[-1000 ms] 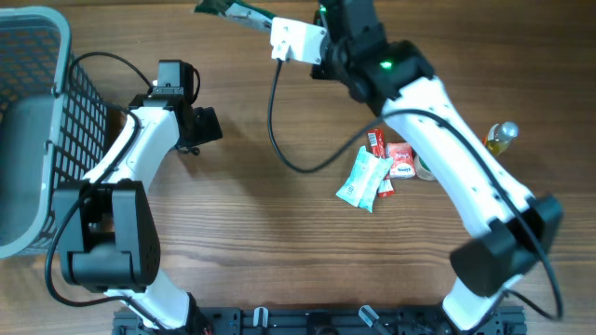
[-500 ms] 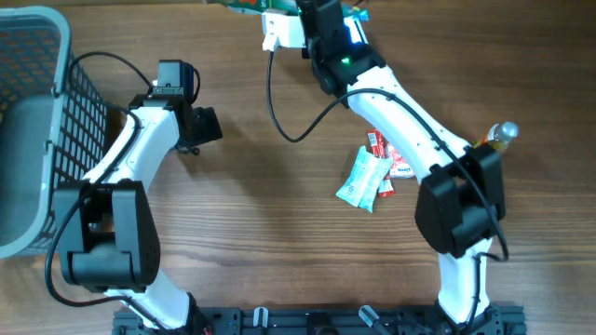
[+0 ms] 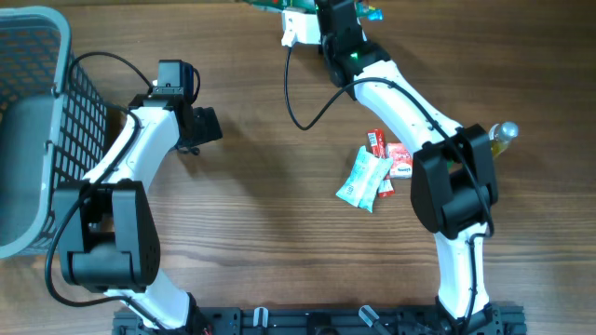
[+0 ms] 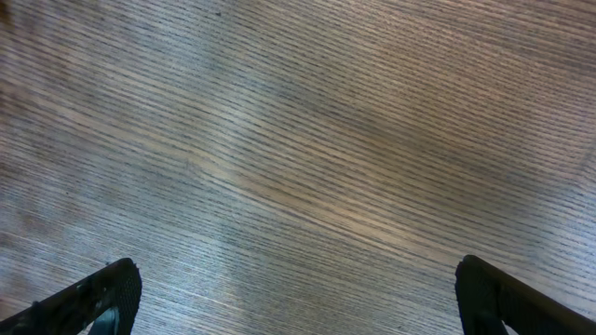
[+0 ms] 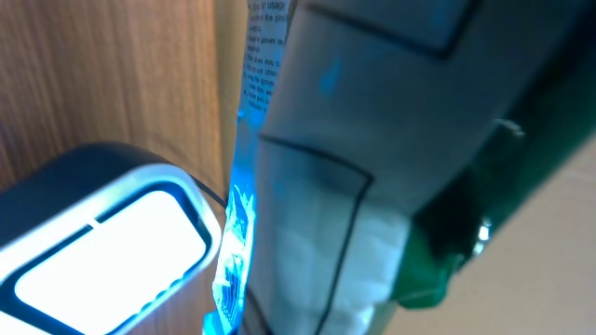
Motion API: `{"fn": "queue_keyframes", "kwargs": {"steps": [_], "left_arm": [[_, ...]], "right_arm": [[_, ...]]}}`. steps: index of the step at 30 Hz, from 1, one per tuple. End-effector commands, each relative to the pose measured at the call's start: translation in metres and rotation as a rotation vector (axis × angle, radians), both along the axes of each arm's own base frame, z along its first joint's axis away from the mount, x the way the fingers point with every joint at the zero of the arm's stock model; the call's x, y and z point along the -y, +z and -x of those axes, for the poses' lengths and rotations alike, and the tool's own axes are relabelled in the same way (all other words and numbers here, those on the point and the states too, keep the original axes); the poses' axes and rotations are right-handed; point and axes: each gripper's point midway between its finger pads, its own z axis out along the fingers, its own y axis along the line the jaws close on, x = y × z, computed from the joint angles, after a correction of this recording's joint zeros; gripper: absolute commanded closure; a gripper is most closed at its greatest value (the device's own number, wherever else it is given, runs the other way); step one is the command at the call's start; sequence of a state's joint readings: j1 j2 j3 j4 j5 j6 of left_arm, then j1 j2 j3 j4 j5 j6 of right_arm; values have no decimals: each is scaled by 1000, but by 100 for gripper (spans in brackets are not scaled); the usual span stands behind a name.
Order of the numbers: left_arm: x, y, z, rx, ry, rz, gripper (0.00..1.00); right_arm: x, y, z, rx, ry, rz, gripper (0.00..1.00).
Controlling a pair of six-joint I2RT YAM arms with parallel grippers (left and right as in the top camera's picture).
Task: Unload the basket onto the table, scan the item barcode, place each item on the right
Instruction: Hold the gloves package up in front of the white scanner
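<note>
The right gripper [image 3: 315, 11] sat at the very top edge of the overhead frame, clenched on the green packet [image 3: 268, 6]. In its wrist view the packet stood just beside the scanner [image 5: 102, 242] window at lower left, washed in blue light. The left gripper [image 3: 200, 126] hung upper left, its fingers [image 4: 102, 293] spread wide over bare wood, with the basket [image 3: 37, 140] along the left edge, a heap of packets [image 3: 371, 175] right of centre, and open table [image 3: 251, 214] between them.

Overhead is bright, even, sharp; soft shadows on my surface [image 3: 261, 233]. Left wrist shot shows pale glare on the wood. Right wrist shot very close, blurry, blue glow along packet [image 5: 235, 242] edge.
</note>
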State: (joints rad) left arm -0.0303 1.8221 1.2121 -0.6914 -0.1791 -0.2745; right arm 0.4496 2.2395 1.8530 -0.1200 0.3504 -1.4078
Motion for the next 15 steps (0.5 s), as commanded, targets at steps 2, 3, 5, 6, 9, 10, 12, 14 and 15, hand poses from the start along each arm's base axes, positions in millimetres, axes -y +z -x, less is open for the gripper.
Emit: {"fn": "queue_keyframes", "kwargs": {"steps": [2, 3, 5, 6, 9, 10, 12, 14, 15], "left_arm": [[-5, 3, 1, 8, 4, -13, 0], [-5, 3, 1, 8, 4, -13, 0], [-5, 3, 1, 8, 5, -14, 0], [-5, 3, 1, 8, 4, -13, 0], [-5, 3, 1, 8, 5, -14, 0], [-5, 3, 1, 8, 4, -13, 0], [-5, 3, 1, 8, 4, -13, 0], [-5, 3, 1, 8, 5, -14, 0], [-5, 3, 1, 8, 5, -14, 0]], "right_arm": [[-16, -17, 2, -40, 32, -70, 96], [-17, -21, 4, -58, 33, -80, 96], [-20, -28, 9, -97, 35, -119, 96], [-22, -31, 11, -115, 34, -136, 96], [-24, -33, 13, -129, 28, -167, 96], [-24, -34, 14, -135, 23, -174, 96], [-24, -40, 18, -163, 22, -161, 96], [-21, -47, 23, -196, 18, -144, 96], [-20, -51, 26, -214, 16, -136, 96]]}}
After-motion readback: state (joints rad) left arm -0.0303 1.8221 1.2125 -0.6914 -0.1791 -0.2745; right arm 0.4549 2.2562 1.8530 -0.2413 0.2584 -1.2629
